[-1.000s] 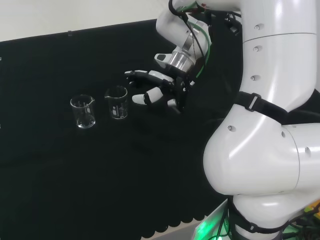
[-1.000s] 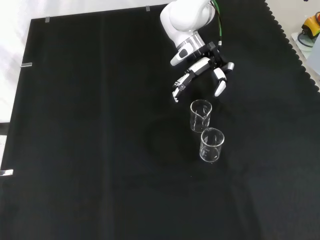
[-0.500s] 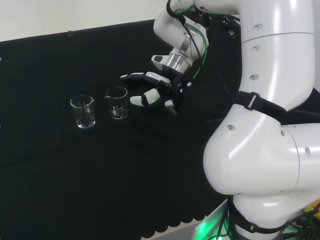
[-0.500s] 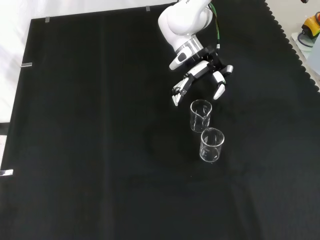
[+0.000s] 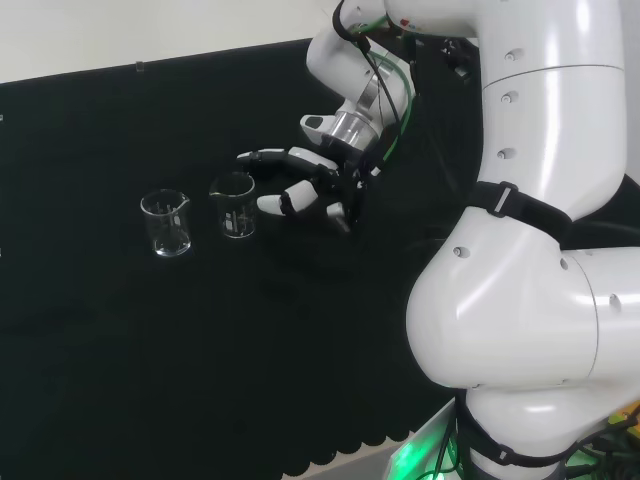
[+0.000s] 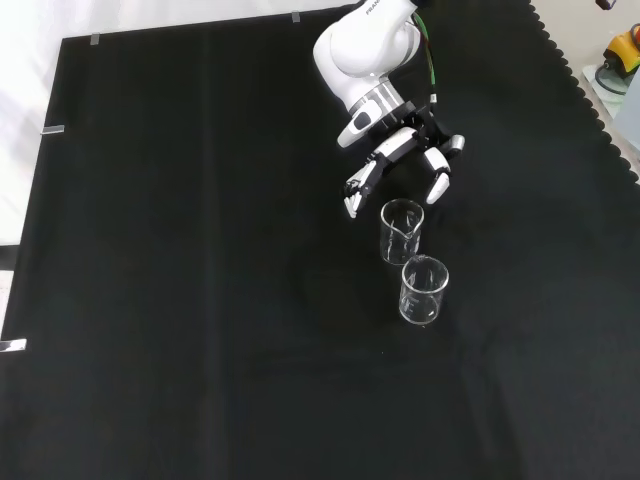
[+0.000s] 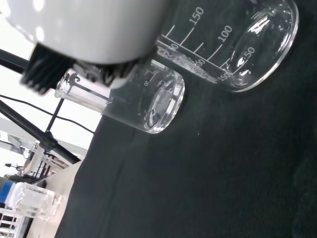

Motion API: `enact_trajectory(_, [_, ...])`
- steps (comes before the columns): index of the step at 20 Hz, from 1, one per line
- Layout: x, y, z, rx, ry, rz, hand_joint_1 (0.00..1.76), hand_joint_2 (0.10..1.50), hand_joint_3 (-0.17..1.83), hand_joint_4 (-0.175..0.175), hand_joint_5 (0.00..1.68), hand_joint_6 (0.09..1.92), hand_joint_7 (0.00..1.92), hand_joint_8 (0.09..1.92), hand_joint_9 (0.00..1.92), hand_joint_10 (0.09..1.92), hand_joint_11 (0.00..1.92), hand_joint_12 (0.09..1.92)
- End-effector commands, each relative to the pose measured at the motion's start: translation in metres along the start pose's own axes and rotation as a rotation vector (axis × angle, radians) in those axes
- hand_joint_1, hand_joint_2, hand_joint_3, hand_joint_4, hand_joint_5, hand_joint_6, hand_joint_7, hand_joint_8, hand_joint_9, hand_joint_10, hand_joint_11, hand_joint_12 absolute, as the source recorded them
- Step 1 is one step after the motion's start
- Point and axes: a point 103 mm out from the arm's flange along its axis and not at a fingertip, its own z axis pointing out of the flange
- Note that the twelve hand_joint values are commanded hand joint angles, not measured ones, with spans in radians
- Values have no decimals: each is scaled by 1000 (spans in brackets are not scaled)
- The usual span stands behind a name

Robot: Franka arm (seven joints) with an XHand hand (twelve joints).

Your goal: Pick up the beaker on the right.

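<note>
Right-hand beaker [image 5: 233,206] upright on the black cloth [image 5: 120,350], not yet grasped.

In the head view this clear beaker stands just right of a second clear beaker [image 5: 166,222], the two close together but apart; in the front view it [image 6: 401,230] is the farther of the pair, with the other [image 6: 423,289] nearer the camera and slightly right. Both look empty. The hand [image 5: 312,180] hovers just right of the target beaker in the head view, its fingers [image 5: 262,158] spread and only gently bent, holding nothing; one fingertip reaches close to the beaker's rim, though contact cannot be judged. From the front, the fingers and thumb [image 6: 438,184] straddle the space just beyond the beaker. The wrist view shows both beakers [image 7: 233,44] [image 7: 138,99] close up on the cloth.
</note>
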Motion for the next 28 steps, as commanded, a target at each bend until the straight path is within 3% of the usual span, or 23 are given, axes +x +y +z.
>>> enact_trajectory(1, [2,2,5,16,5,-16,1005,272,1108,-27,318,87,218,530,249,573,0,1049])
enact_trajectory(12, [5,8,12,5,19,-41,958,275,1031,-33,316,87,236,531,259,571,0,1014])
enact_trajectory(28, [2,24,28,39,22,-38,898,289,937,-35,357,87,271,553,302,573,0,1044])
